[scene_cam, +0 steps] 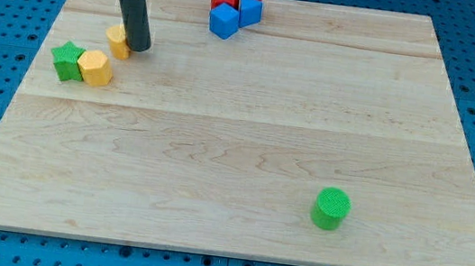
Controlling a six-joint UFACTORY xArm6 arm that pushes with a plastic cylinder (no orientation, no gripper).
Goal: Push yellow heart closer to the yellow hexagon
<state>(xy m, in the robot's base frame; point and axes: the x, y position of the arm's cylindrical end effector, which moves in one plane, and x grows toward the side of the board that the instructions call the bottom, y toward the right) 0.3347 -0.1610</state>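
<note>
Pushing well here means, I judge, keeping my tip point(139, 48) behind the yellow heart point(118, 40) on the side away from the yellow hexagon point(94, 68) and driving it toward the near left, in a short steady stroke so the heart does not slip sideways. In the camera view, the heart lies at the far left of the board point(235, 151), touching or just beside my tip, on its left; the hexagon sits near it, just nearer and left, against a green star point(67, 60). There is no claw to release or clench: the rod grasps nothing.
</note>
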